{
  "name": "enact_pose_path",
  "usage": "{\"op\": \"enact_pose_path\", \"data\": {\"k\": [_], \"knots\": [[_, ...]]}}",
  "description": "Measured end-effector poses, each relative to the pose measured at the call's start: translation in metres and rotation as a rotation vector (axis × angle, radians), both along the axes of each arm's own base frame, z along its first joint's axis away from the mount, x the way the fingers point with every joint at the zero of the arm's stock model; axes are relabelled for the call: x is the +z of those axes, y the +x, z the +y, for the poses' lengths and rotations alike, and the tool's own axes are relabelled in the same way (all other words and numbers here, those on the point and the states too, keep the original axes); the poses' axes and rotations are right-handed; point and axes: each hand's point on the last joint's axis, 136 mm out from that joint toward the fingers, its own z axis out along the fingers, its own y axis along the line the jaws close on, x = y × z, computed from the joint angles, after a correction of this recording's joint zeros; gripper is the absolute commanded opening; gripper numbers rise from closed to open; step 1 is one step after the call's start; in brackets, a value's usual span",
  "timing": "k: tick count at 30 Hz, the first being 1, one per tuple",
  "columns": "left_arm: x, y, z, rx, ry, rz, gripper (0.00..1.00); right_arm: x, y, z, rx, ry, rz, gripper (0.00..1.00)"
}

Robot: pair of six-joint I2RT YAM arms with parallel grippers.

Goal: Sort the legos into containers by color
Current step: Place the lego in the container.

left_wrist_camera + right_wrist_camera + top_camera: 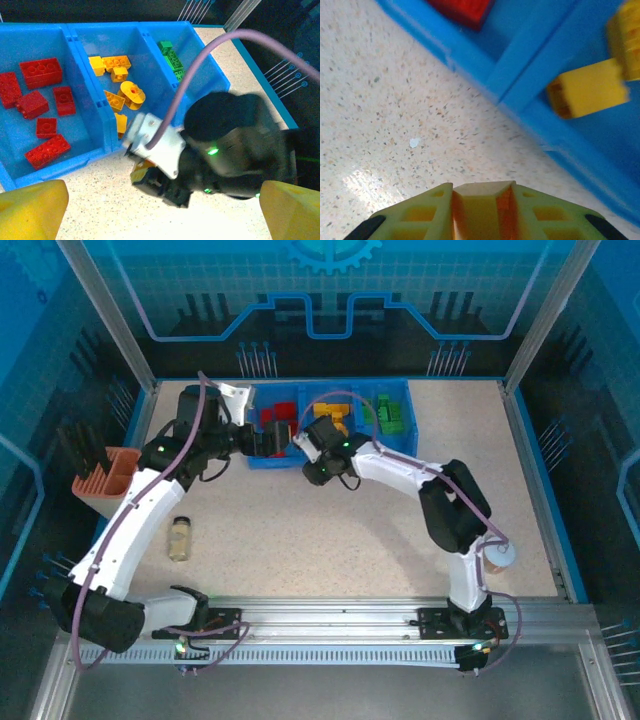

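The blue tray (392, 442) lies at the table's far middle, seen closer as the tray (102, 142) in the left wrist view. Its left compartment holds red legos (41, 72), the middle one yellow legos (131, 94), the right one green legos (171, 57). My right gripper (301, 444) hangs low just in front of the tray's near wall (520, 87), shut on a yellow-orange lego (482, 207); the same lego (141, 172) peeks out under that gripper (150, 175). My left gripper (270, 440) stands wide open beside it, its yellow fingers (30, 210) empty.
A peach-orange slotted holder (105, 480) stands at the left edge. A small jar (180, 537) lies on the table in front of the left arm. A cup (497, 555) sits near the right arm's base. Bare table stretches across the middle and right.
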Motion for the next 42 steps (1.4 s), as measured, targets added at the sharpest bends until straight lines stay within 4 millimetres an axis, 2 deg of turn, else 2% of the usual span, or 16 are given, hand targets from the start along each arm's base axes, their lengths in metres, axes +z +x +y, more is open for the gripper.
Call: {"op": "enact_pose_path", "data": {"k": [4, 7, 11, 14, 20, 25, 29, 42], "knots": [[-0.003, 0.004, -0.001, 0.0, 0.003, 0.012, 0.99, 0.027, 0.025, -0.021, -0.039, 0.024, -0.054, 0.3], [-0.004, 0.007, 0.005, 0.029, 0.022, 0.009, 0.99, 0.032, 0.05, -0.043, -0.087, 0.033, -0.074, 0.3], [-0.007, 0.014, 0.015, 0.072, 0.044, 0.01, 0.99, 0.035, 0.096, -0.064, -0.148, 0.05, -0.109, 0.3], [-0.012, 0.018, 0.018, 0.089, 0.055, 0.02, 0.99, 0.034, 0.128, -0.066, -0.162, 0.058, -0.139, 0.3], [-0.023, 0.023, 0.019, 0.098, 0.066, 0.05, 0.99, 0.017, 0.163, -0.049, -0.127, 0.05, -0.164, 0.3], [-0.034, 0.027, 0.018, 0.097, 0.076, 0.084, 0.99, 0.0, 0.184, -0.037, -0.108, 0.046, -0.173, 0.31], [-0.035, 0.027, 0.018, 0.098, 0.078, 0.093, 0.99, -0.012, 0.195, -0.03, -0.089, 0.046, -0.173, 0.32], [-0.033, 0.028, 0.018, 0.119, 0.058, 0.104, 0.99, -0.015, 0.195, -0.03, -0.06, 0.026, -0.174, 0.4]]}}
